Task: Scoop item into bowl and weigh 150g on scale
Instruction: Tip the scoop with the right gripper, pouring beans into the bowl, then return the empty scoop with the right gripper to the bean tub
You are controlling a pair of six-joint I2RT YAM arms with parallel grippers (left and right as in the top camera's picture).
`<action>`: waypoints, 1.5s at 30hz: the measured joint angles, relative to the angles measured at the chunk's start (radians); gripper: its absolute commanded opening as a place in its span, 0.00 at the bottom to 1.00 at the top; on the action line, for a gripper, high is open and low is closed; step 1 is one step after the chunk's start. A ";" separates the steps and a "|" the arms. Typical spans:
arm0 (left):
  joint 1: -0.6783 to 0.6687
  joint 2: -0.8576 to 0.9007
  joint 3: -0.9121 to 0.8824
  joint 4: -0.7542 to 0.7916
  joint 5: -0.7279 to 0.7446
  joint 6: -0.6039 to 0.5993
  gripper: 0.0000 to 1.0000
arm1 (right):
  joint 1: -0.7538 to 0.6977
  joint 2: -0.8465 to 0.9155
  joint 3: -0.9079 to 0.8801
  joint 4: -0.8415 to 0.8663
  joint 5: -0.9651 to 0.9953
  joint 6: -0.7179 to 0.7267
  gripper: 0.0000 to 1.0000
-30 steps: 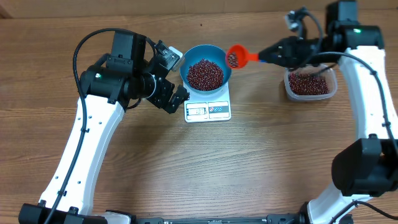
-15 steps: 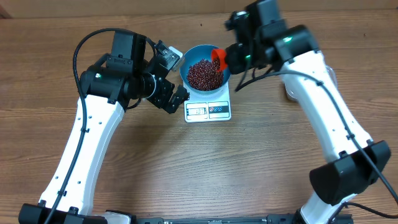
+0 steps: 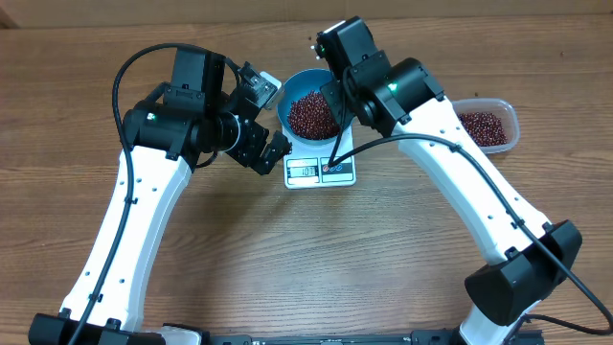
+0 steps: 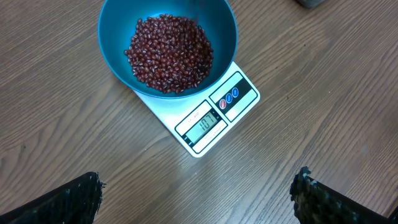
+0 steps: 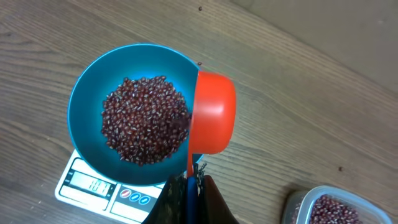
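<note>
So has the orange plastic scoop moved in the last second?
Yes. The orange plastic scoop went left: from just right of the round blue bowl to tipped over its right rim.

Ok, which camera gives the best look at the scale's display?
The left wrist view: the scale display faces it, large and unobstructed, just below the bowl. Overhead shows it tiny. The right wrist view, looking past the orange scoop, catches it small and blurrier at the frame's lower left.

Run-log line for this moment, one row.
right fingers: shut on orange scoop, tipped over bowl rim | left fingers: open, empty | beans: in bowl, on scale
</note>
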 measured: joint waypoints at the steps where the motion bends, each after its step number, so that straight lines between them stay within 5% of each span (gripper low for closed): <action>1: 0.000 0.000 0.000 0.000 0.000 0.000 1.00 | 0.000 0.000 0.000 0.000 0.005 0.000 0.04; 20: 0.000 0.000 0.000 0.000 0.000 0.000 1.00 | -0.039 0.003 0.071 -0.048 -0.080 0.000 0.04; 36: 0.000 0.000 0.000 0.000 0.000 0.000 1.00 | -0.631 -0.010 0.161 -0.321 -0.351 -0.001 0.04; 45: 0.000 0.000 0.000 0.000 0.000 0.000 1.00 | -0.873 -0.020 0.064 -0.338 -0.451 -0.093 0.04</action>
